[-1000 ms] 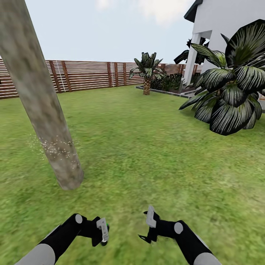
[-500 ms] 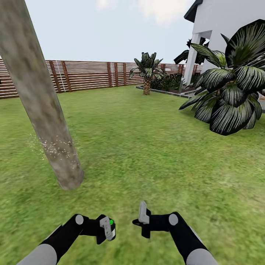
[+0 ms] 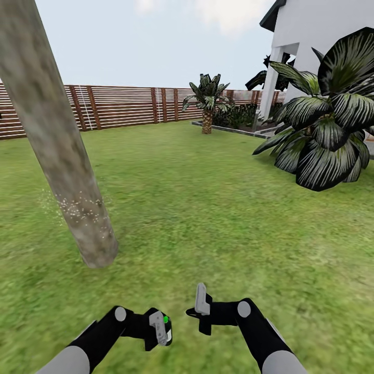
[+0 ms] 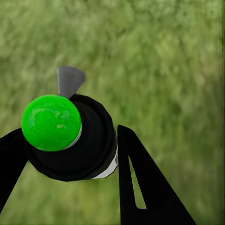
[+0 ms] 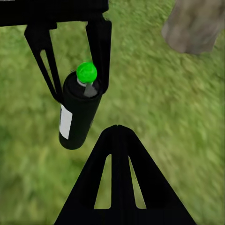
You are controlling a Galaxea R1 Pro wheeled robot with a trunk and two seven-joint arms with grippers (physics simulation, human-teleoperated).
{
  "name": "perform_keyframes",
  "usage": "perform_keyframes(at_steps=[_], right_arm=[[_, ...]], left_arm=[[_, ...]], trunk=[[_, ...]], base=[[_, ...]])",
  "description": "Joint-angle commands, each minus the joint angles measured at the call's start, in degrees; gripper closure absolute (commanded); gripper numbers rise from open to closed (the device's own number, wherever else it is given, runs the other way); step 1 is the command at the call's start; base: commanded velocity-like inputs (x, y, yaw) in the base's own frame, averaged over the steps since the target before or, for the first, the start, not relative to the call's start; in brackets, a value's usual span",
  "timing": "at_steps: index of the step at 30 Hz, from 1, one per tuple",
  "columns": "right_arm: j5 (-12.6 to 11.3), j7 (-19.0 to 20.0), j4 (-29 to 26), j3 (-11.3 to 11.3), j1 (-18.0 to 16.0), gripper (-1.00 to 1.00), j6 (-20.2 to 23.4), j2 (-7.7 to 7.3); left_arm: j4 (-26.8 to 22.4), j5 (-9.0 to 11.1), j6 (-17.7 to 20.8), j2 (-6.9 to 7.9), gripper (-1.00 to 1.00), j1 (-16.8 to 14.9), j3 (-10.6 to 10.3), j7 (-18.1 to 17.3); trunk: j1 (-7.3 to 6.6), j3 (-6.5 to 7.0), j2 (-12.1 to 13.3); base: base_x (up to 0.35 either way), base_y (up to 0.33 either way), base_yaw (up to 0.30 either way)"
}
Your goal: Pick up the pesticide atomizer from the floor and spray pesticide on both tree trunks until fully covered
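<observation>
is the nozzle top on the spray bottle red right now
No, the pesticide atomizer clamped in the left gripper has a bright green nozzle top.

Black forearms, grey upper arms, round grey joint discs, black triangular slotted claw fingers

Flat, even daylight, no cast shadows or glare; my wrist views render the green grass lawn blurred.

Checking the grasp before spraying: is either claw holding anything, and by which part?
The left claw holds the pesticide atomizer by the upper body, just under its green nozzle top. The right claw holds nothing.
</observation>
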Motion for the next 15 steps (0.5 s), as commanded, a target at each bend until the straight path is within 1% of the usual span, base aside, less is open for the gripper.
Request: perform_keyframes(at_steps=[1, 8, 13, 15], right_arm=[[0.4, 0.3, -0.1, -0.4, 0.0, 1.0, -0.2, 0.1], [0.4, 0.3, 0.0, -0.4, 0.0, 1.0, -0.2, 0.1], [0.4, 0.3, 0.0, -0.4, 0.0, 1.0, -0.2, 0.1], [0.4, 0.3, 0.0, -0.4, 0.0, 1.0, -0.2, 0.1]], left_arm=[[-0.1, -0.6, -0.6, -0.17, 1.0, 0.0, -0.2, 0.1], [-0.1, -0.7, -0.6, -1.93, 1.0, 0.0, -0.3, 0.1], [-0.1, -0.7, -0.5, -2.79, 1.0, 0.0, -1.0, 0.1], [-0.2, -0.8, -0.5, -3.52, 1.0, 0.0, -1.1, 0.1]], trunk=[[-0.01, -0.05, 0.0], [-0.01, -0.05, 0.0], [-0.01, -0.05, 0.0], [-0.01, -0.05, 0.0]], base=[[0.0, 0.0, 0.0], [0.0, 0.0, 0.0], [0.0, 0.0, 0.0], [0.0, 0.0, 0.0]])
